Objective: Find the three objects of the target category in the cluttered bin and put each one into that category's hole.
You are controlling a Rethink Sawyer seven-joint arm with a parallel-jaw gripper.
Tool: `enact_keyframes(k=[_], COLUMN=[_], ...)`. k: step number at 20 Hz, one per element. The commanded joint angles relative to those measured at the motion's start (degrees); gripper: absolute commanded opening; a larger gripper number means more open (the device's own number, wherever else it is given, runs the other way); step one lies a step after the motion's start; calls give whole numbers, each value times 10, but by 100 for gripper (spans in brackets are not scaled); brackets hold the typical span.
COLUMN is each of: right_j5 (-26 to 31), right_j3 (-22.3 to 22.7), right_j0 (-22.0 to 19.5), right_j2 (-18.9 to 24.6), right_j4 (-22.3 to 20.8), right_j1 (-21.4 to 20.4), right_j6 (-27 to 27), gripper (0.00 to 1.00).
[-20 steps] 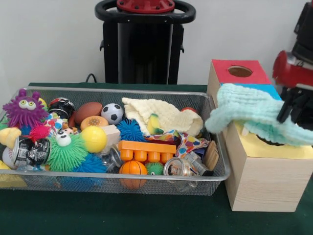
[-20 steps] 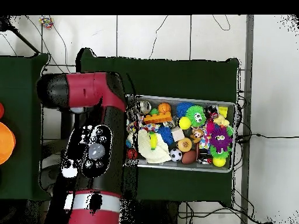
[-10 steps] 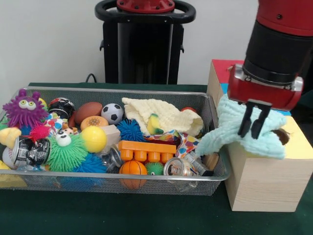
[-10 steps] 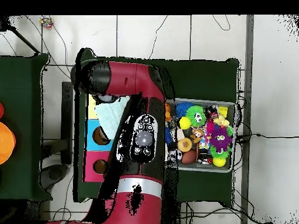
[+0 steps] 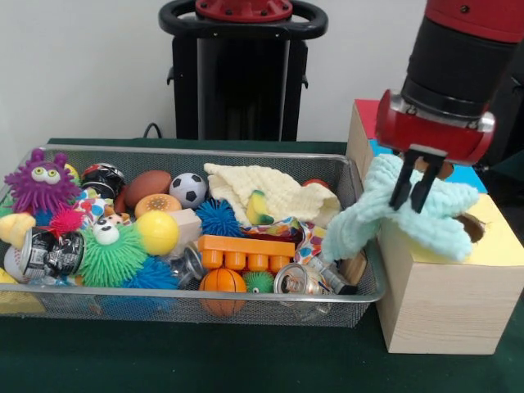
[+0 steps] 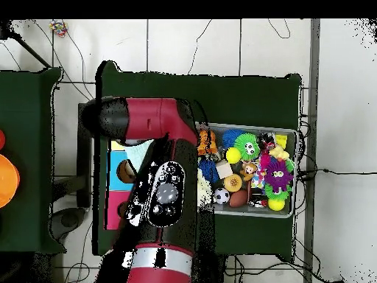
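While the gripper [image 5: 415,187] stands over the wooden box [image 5: 446,286] — fingers pinched on the mint cloth [image 5: 385,211] | cloth drapes left over the wire bin [image 5: 205,304] rim — bin full.

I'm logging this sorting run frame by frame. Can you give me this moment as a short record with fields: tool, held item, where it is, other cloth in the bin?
tool: tool closed on the mint green cloth
held item: mint green cloth, bunched, one end drooping toward the wire bin
position: over the wooden box, above its yellow section
holes: red section's hole hidden by the arm; yellow section's hole shows only partly at the cloth's edge
other cloth in bin: pale yellow cloth at the bin's back
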Motion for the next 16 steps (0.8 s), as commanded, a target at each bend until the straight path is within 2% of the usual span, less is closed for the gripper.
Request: enact_keyframes(k=[1, 3, 7, 10, 16], right_j5=[7, 26, 29, 30, 15], right_j3=[92, 82, 84, 90, 106], right_j0=[88, 113, 119, 100, 70], right_j2=[-7, -28, -34, -19, -2], right_j4=[-31, -30, -17, -1, 5], right_j1=[-32, -30, -28, -29, -38], right_j6=[114, 142, 135, 107, 65], gripper=[0, 0, 0, 0, 0])
